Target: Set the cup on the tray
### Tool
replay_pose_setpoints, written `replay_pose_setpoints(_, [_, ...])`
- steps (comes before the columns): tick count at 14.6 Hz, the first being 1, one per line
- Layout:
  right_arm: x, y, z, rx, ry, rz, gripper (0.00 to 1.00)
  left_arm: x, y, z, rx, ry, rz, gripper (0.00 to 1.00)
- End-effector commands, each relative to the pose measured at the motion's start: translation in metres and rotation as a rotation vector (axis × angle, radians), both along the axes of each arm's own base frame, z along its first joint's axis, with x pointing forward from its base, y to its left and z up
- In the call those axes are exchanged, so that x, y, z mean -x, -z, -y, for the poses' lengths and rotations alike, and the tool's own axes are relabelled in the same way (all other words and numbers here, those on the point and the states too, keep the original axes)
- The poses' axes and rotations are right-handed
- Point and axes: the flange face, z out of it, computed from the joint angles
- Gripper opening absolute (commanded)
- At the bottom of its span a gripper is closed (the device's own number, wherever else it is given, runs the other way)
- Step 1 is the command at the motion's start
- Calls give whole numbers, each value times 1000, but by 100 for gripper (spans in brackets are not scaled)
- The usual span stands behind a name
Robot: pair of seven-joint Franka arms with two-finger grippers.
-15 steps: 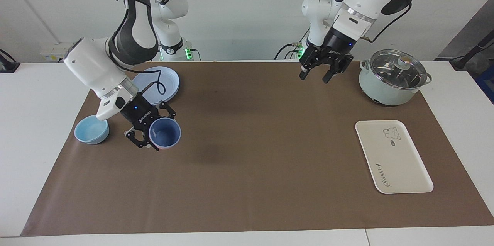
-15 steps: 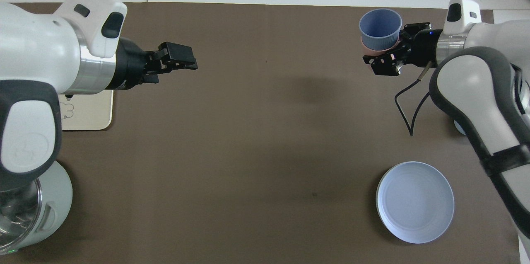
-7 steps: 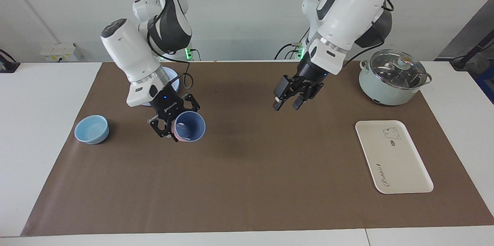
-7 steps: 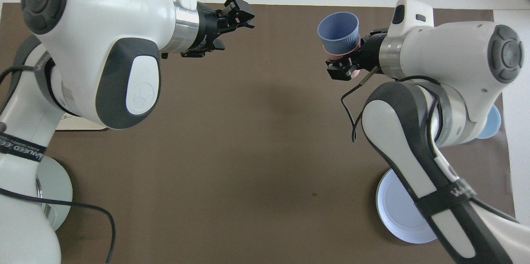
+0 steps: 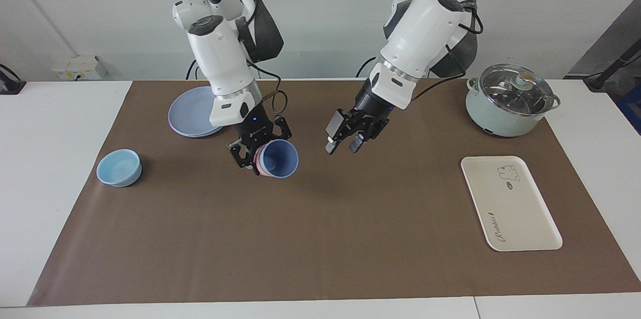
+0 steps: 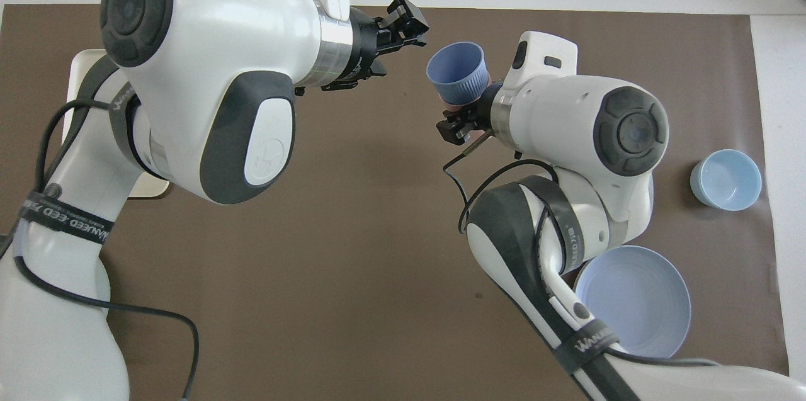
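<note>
The small periwinkle-blue tapered plastic cup (image 5: pixel 278 158) hangs in the air over the middle of the brown mat (image 5: pixel 320 239), nested in a salmon-pink tumbler (image 5: pixel 258 161) of like size, of which only a sliver shows at its base. The right gripper (image 5: pixel 249 152) is clamped on that pink tumbler, so the blue cup rides between and just in front of its jaws, mouth tipped sideways toward the other arm.

The left gripper (image 5: pixel 342 144) hovers over the mat beside the cup's mouth, close but apart from it. Its jaws stand partly open with nothing between them.

The flat cream-white rectangular tray (image 5: pixel 510 203) with the bear drawing lies bare at the left arm's end of the table, well apart from both sets of jaws.

So the task looks about halfway: the cup is lifted and carried to mid-table, but not yet passed over. What seems left is for the left jaws to take the blue cup out of the pink one, carry it to the tray, and set it down upright.
</note>
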Motion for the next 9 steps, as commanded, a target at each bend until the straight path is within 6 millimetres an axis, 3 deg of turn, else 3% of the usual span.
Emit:
replay_pose_setpoints(1, [1, -2, 7, 10, 14, 22, 0, -7, 15, 6, -15, -6, -9, 66])
replay_pose_setpoints(5, [1, -3, 7, 10, 14, 25, 0, -13, 38, -4, -98, 1, -12, 62])
replay_pose_setpoints(6, [0, -3, 8, 10, 14, 27, 0, -18, 62, 6, -106, 5, -39, 61])
replay_pose_setpoints(7, [0, -3, 8, 10, 14, 27, 0, -21, 73, 10, -106, 2, -39, 60])
replay_pose_setpoints(9, [0, -3, 8, 11, 13, 27, 0, -20, 73, 10, -110, 11, -50, 59])
